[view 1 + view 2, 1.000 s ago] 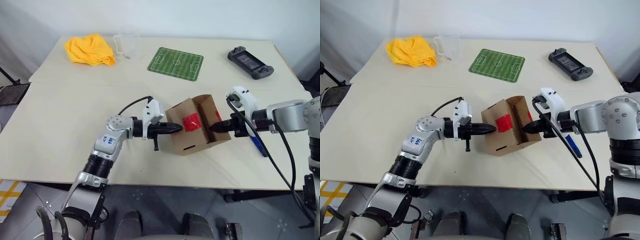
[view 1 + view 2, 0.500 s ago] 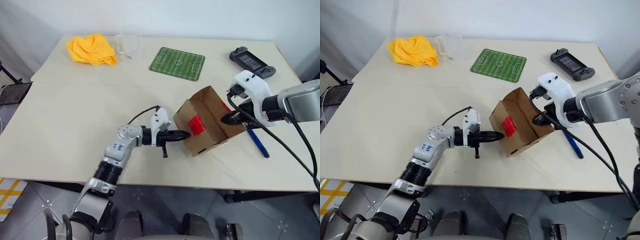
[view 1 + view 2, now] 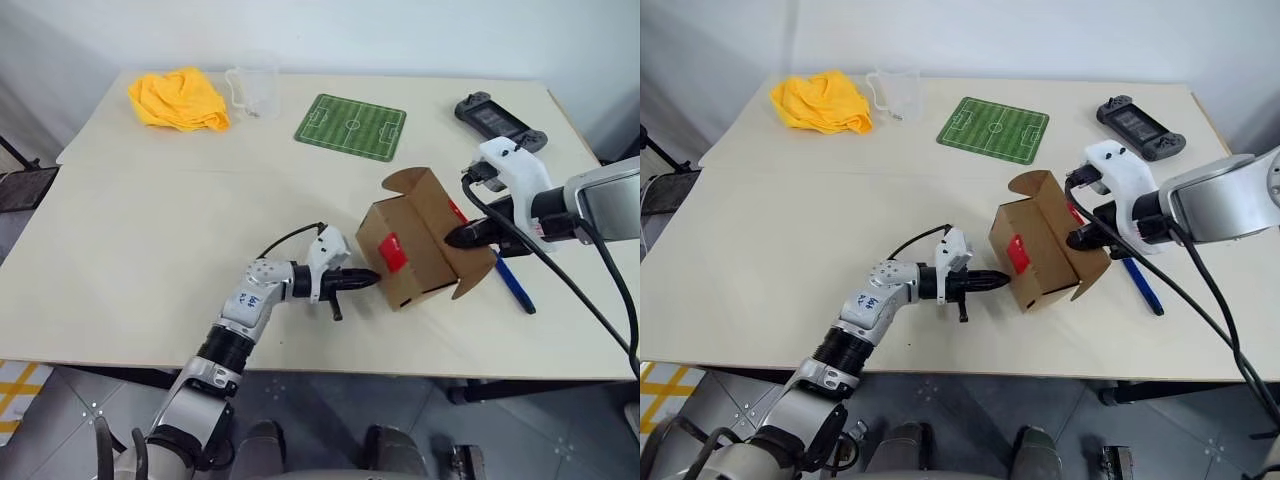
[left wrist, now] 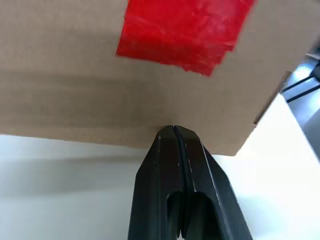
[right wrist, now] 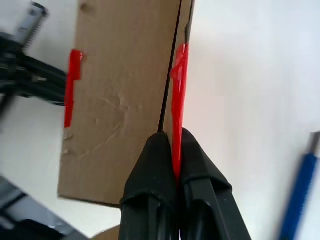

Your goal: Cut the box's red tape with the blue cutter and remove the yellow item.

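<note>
Left hand [image 3: 372,279]: fingers together, empty, tips pressed against the box's near side just under a red tape [image 4: 185,32] patch. The box [image 3: 415,250] stands tilted near the middle of the bench [image 3: 140,230], top flaps spread open. Right hand [image 3: 452,238]: clamped on a box flap edge carrying a strip of red tape, as its wrist view shows. The blue cutter [image 3: 515,283] lies on the bench just right of the box, ungripped.

Judgement: cutting looks finished, box being opened or tipped. The yellow item is not seen out yet; removal remains.
</note>
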You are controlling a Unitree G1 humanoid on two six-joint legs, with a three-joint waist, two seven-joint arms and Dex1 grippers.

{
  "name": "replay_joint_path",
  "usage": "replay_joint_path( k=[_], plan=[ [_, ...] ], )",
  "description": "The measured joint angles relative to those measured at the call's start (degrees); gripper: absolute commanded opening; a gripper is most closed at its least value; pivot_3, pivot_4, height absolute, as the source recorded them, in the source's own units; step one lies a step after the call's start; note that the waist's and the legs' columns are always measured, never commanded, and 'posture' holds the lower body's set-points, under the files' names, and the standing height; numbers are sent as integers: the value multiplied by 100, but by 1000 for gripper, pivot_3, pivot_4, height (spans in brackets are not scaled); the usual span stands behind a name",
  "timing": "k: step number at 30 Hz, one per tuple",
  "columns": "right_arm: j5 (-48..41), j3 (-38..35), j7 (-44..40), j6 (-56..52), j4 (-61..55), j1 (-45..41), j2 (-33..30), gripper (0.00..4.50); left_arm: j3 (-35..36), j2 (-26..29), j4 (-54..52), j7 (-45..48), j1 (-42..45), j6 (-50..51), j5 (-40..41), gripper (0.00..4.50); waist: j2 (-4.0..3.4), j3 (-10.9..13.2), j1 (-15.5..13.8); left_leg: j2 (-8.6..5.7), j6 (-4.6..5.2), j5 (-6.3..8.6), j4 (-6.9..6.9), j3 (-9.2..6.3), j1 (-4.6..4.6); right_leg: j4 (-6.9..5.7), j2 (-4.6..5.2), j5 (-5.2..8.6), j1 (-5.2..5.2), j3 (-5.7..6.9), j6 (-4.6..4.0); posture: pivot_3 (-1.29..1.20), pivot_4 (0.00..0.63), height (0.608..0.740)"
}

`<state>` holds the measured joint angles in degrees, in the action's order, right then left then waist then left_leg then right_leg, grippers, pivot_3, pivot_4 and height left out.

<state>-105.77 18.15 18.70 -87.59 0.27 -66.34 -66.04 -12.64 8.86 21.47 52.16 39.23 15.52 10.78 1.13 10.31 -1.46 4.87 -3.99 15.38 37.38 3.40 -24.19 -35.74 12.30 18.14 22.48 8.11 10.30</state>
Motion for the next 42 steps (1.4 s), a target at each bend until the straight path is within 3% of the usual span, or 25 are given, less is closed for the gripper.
replay_joint_path(
  k=[3, 11, 20, 27, 31, 35, 37, 42],
  plan=[
    [-459, 301, 296, 217, 56, -112, -50, 37, 39, 6, 0, -109, 0, 50, -22, 0, 0, 0, 1, 0, 0, 0, -1, 0, 0, 1, 0, 0, 0, 0, 0, 0, 150, 740],
    [-620, 382, 580, 424, 194, -15, -143, 37, 40, 15, -32, -282, -1, 210, -35, 0, 0, 0, -2, 0, 0, 0, 1, 0, 0, 1, 0, 0, -1, 0, 0, 0, 150, 740],
    [935, 125, 308, 39, 204, 148, 74, 37, 35, 22, -97, -348, -1, 357, -35, 0, 0, -1, 2, 0, 0, 0, -5, 1, 0, 2, 0, 0, 2, 0, 0, 0, 150, 740],
    [1957, -178, -284, -389, 71, 182, 641, 37, 29, 48, -259, -168, -17, 424, 52, 0, 0, 0, 9, 0, 0, 0, -10, 3, -2, 3, -1, 0, 7, 0, 0, 0, 150, 740],
    [2374, -276, -608, -462, -71, 200, 864, 37, -31, 818, -1305, 1011, -365, 913, 671, 0, -2, 1, 37, 1, 0, 0, -22, 6, -1, 3, -1, 0, 15, 0, 0, 0, 150, 740],
    [2740, -315, -838, -463, -131, 204, 903, 37, 73, 1409, -1647, 1586, -417, 1586, 1107, 0, -4, 2, -8, 1, 0, 0, -11, 7, -7, 3, 0, 0, 14, -1, 0, 0, 150, 740],
    [2874, -340, -936, -463, -186, 204, 935, 37, 209, 1367, -1741, 1633, -393, 1705, 1317, 0, -4, 2, -26, 0, 0, 0, -8, 7, -7, 6, 0, 0, 10, -1, 0, 0, 150, 740],
    [3052, -399, -1089, -463, -249, 202, 1034, 37, 250, 527, -1258, 882, 41, 1117, 1076, 0, -4, 2, -8, 0, 0, 0, -6, 7, -6, 5, 0, -3, 8, -1, 0, 0, 150, 740]
  ],
)
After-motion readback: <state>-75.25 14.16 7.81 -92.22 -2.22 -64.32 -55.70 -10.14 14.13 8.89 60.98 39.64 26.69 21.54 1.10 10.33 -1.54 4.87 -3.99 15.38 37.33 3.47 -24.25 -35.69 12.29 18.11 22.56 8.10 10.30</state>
